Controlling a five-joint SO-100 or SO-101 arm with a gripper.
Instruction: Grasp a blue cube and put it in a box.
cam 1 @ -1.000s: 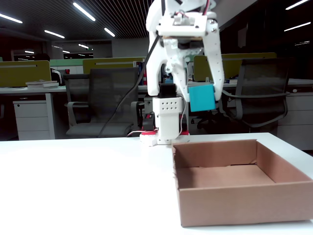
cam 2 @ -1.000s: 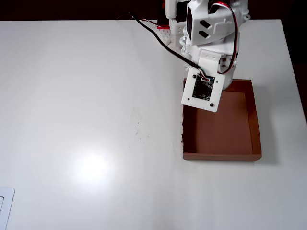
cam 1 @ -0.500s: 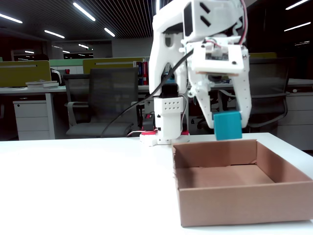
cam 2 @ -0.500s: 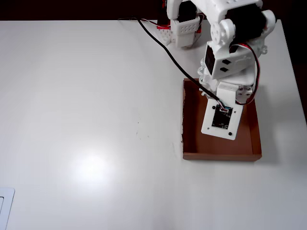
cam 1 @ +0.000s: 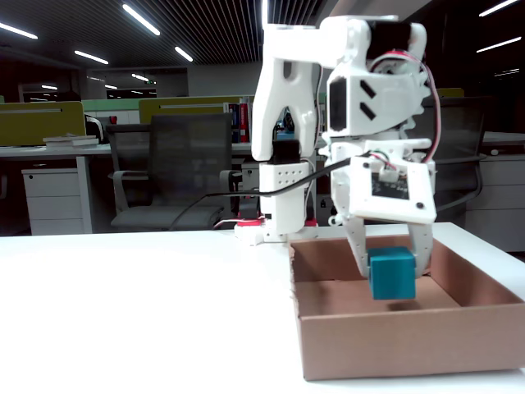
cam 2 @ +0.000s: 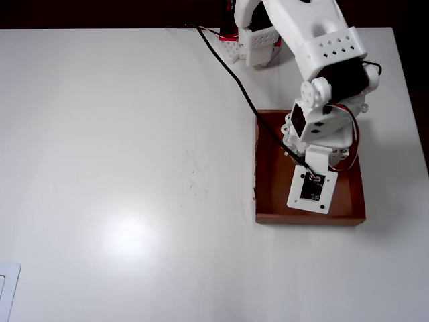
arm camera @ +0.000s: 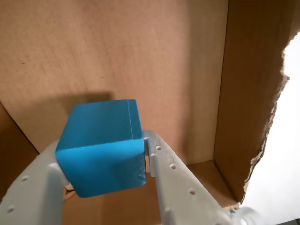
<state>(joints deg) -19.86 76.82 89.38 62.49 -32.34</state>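
Fixed view, left to right: bare white table (cam 1: 123, 304), then the arm's base at the back, then the box (cam 1: 394, 345) at the right with the claw (cam 1: 392, 271) lowered inside it. Claw is pinching the blue cube (cam 1: 391, 273) between its two fingers, tips below the box's rim. Cube hangs just above the box floor, not touching; a small shadow sits on the cardboard right under it.

Wrist view: fingers (arm camera: 173, 183) press on the left and right faces of the blue cube (arm camera: 103, 145); box floor (arm camera: 117, 51) lies beyond the cube, one inner wall to the claw's right, with a torn edge. Nothing else seen in the box.

Overhead view: arm covers the middle of the box (cam 2: 268, 168); cube hidden under the wrist. Cable runs from the base to the wrist.
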